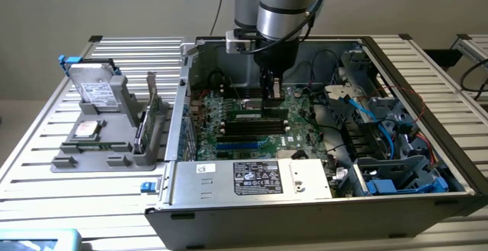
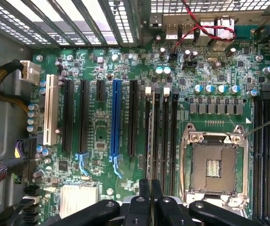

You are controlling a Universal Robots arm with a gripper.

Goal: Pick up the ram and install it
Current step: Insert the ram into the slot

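Exterior view looks down obliquely; wrist view faces the shared motherboard [image 2: 102,127] closely.

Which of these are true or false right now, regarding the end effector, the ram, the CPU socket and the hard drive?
1. The end effector is inside the open computer case. True.
2. Its fingers are spread wide. False: they are shut together.
3. The ram stands on edge at the memory slots, just below the end effector. True.
4. A cooler covers the CPU socket. False: the socket is bare.
5. The hard drive lies inside the case. False: it stands in the gray holder outside it, at the exterior view's left.
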